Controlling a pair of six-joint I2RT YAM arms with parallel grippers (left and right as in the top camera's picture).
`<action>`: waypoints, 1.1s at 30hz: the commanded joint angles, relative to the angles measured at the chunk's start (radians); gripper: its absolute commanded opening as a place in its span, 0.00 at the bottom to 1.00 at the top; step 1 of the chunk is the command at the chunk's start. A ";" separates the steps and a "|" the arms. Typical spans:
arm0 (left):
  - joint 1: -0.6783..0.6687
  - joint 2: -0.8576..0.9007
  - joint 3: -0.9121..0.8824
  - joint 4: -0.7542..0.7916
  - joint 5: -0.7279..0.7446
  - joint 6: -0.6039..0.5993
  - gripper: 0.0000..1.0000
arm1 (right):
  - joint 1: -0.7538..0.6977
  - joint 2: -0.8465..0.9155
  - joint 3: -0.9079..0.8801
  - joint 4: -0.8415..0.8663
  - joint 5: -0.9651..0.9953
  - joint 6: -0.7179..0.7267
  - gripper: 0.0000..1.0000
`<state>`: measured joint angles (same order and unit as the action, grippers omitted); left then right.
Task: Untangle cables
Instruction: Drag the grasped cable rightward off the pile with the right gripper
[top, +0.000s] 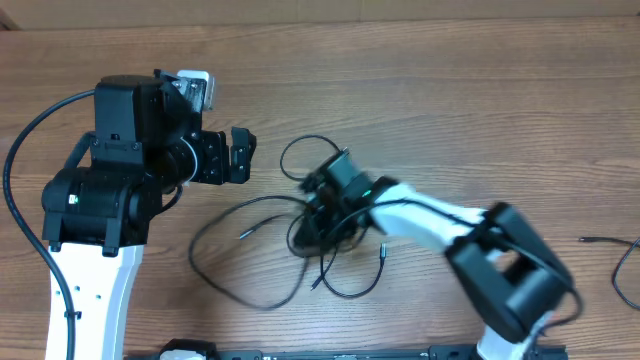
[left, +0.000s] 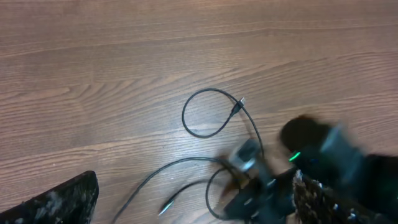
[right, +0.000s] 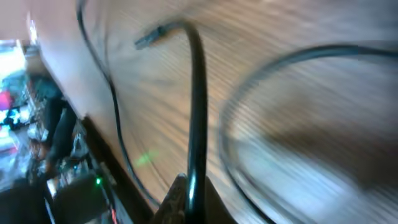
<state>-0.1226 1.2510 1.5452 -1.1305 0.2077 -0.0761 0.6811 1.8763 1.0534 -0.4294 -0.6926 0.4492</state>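
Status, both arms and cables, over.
Left gripper open, hovering off the cables. Right gripper shut on one strand. Cables tangled mid-table. Nothing in the way.

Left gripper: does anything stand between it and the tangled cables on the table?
Only bare tabletop lies between the left gripper and the cables. The right gripper sits over the knot's middle, apparently holding a strand, so only the outer loops are free to reach.
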 joint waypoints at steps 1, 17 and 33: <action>-0.002 0.004 0.008 0.001 -0.002 -0.006 1.00 | -0.099 -0.194 0.105 -0.122 0.104 -0.071 0.04; -0.002 0.004 0.008 0.001 -0.002 -0.006 1.00 | -0.713 -0.693 0.690 -0.357 0.264 -0.118 0.04; -0.002 0.005 0.009 0.001 -0.002 -0.006 1.00 | -1.449 -0.652 0.873 -0.301 0.378 -0.079 0.04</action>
<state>-0.1226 1.2510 1.5452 -1.1305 0.2077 -0.0761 -0.6979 1.1748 1.9114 -0.7219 -0.3389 0.3519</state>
